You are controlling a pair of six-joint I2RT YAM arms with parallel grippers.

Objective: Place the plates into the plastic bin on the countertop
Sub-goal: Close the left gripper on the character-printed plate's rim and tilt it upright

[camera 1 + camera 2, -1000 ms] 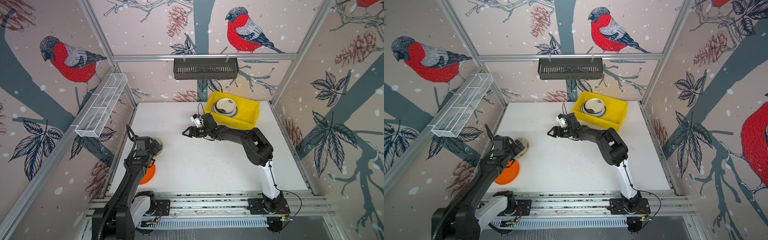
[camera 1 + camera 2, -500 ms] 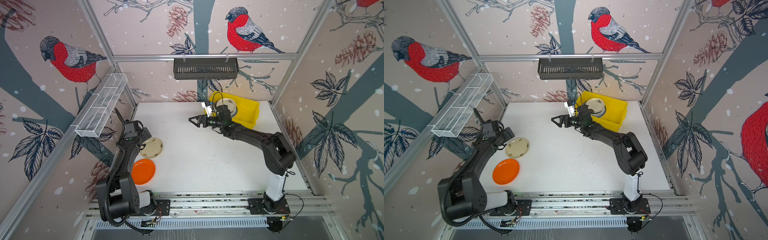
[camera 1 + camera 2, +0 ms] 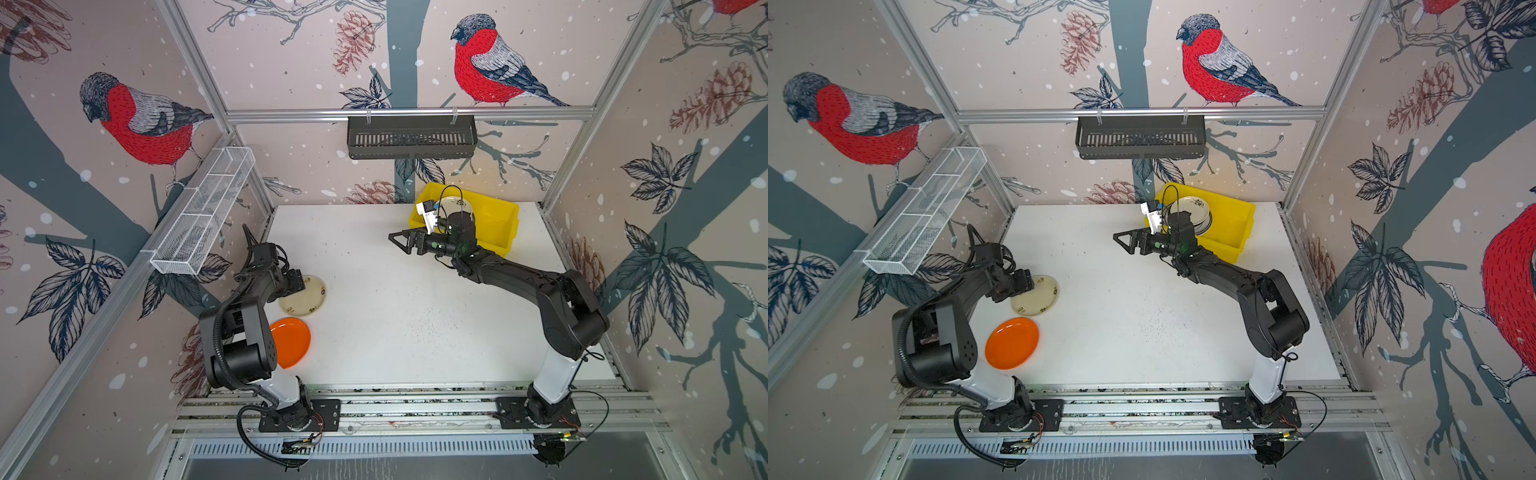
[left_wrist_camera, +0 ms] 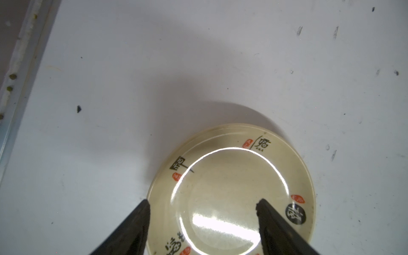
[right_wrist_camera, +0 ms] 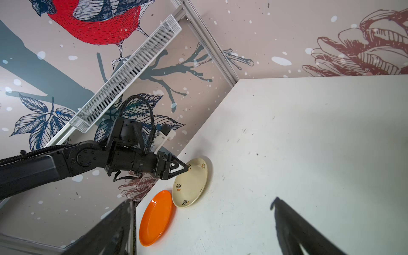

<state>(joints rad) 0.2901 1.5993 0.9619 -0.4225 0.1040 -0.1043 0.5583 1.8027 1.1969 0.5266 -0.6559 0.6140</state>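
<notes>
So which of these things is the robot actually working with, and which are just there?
In the job: round cream lettered plate; plain orange round plate; stacked plates inside bright yellow plastic bin; white speckled countertop.
Just there: black slotted wall shelf; white wire-mesh basket.

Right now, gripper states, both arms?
Left gripper: open, jaws astride the cream plate rim, not clamped.
Right gripper: open, holding nothing.
</notes>
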